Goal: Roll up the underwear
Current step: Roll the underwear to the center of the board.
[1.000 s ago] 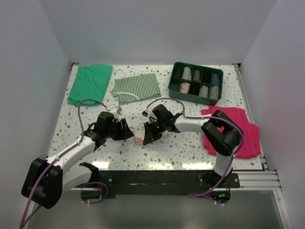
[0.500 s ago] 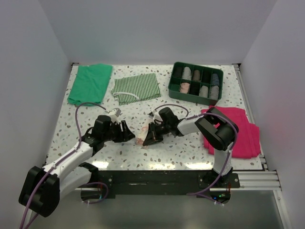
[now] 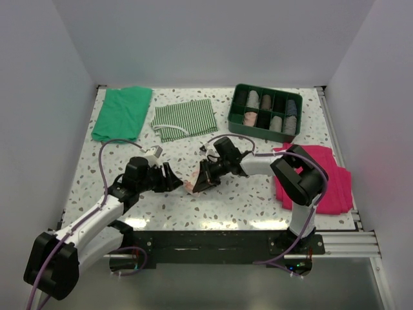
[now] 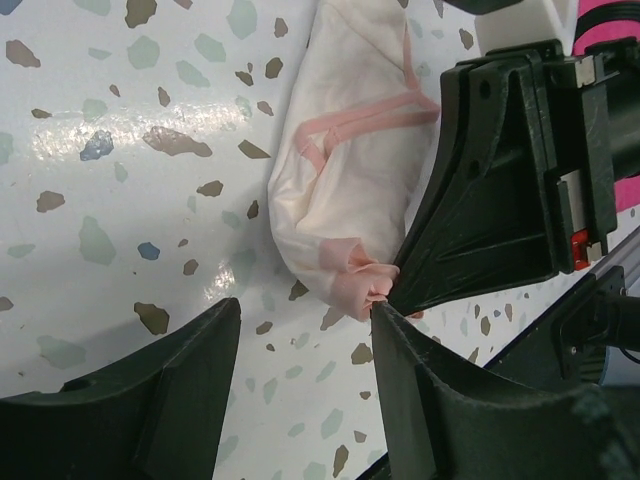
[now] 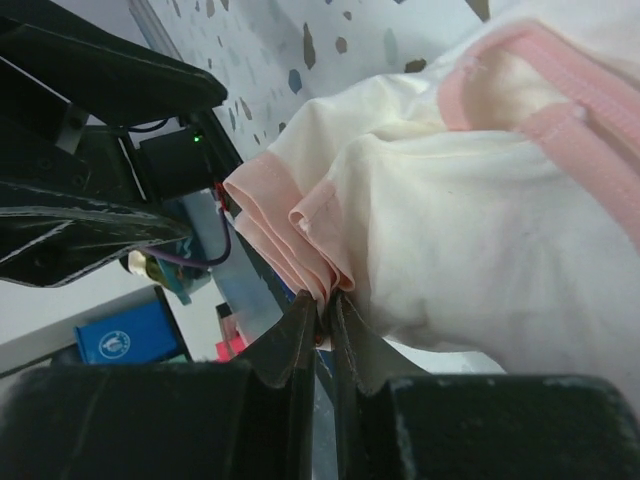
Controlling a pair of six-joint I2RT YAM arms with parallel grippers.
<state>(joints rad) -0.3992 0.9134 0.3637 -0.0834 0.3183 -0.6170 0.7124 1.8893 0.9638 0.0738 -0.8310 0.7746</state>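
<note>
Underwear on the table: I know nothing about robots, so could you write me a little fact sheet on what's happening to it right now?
item: underwear, pale pink with darker pink edging, bunched into a loose roll
place: speckled table, front middle, between the two arms
right tool: shut, pinching the garment's pink edge
left tool: open, at the roll's bunched end, gripping nothing
also on the table: green tray, magenta cloth, striped cloth, green cloth
</note>
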